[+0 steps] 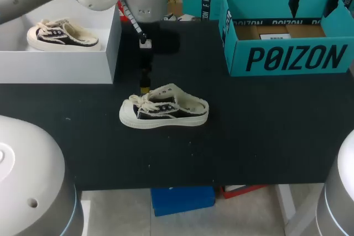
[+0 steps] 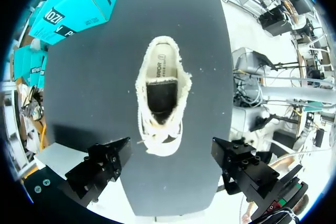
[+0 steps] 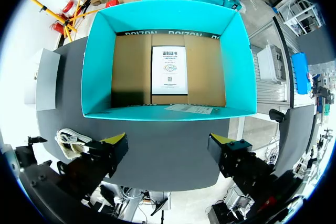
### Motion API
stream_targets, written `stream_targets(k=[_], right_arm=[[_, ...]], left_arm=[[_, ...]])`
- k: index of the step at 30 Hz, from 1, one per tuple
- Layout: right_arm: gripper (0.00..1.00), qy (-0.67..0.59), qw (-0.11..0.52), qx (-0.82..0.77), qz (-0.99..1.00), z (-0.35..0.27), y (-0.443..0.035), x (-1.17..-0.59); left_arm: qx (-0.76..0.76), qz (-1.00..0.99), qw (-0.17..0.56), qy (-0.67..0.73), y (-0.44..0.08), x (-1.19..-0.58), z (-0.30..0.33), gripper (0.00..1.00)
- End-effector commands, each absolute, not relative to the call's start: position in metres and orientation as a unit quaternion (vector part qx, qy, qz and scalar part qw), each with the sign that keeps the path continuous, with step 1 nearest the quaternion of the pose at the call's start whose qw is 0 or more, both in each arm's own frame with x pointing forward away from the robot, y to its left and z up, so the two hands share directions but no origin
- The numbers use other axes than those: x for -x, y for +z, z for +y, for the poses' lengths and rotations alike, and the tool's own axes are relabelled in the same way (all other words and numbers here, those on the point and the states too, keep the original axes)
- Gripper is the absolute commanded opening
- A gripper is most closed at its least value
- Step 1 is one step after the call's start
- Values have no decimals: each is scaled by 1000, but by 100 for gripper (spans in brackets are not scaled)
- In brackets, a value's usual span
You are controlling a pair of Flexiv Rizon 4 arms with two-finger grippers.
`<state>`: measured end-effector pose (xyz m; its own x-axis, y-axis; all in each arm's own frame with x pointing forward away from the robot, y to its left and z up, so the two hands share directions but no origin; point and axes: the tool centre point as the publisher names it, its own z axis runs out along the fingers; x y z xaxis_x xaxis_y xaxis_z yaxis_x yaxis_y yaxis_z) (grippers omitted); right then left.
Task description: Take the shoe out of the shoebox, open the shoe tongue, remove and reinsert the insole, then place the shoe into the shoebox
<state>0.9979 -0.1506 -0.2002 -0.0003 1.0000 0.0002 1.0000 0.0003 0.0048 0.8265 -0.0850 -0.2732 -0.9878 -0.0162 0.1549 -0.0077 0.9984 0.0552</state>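
A cream and black canvas shoe (image 1: 164, 108) lies on its sole in the middle of the black table, toe toward my left. In the left wrist view the shoe (image 2: 161, 103) shows its insole from above, apart from both fingers. My left gripper (image 1: 145, 64) hangs open just behind the shoe; in its own view the gripper (image 2: 170, 165) holds nothing. The teal shoebox (image 1: 287, 59) stands open at the back right. My right gripper (image 1: 315, 1) hovers open above it. From that wrist the box (image 3: 97, 61) holds only cardboard and a paper sheet, ahead of the gripper (image 3: 169, 144).
A white box (image 1: 61, 64) at the back left holds a second shoe (image 1: 62, 34) of the same kind. In the right wrist view the table shoe (image 3: 71, 141) peeks out beside one finger, and the white box (image 3: 47, 80) sits left of the teal one.
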Motion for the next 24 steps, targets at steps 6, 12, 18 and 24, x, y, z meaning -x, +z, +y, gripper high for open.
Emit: stream_targets(k=[6,12,18,24], right_arm=[[100,1,1,-707,707,-150,-200,-998],[100,1,1,-707,707,-150,-200,-998],[100,1,1,-707,707,-150,-200,-998],[100,1,1,-707,707,-150,-200,-998]], left_arm=[[-2,-992,-44,117,-276,-809,-29,100],[-1,-984,-63,165,-278,-815,-9,100],[23,-976,-60,210,-284,-819,-6,100],[23,-981,-23,189,-285,-821,-10,100]])
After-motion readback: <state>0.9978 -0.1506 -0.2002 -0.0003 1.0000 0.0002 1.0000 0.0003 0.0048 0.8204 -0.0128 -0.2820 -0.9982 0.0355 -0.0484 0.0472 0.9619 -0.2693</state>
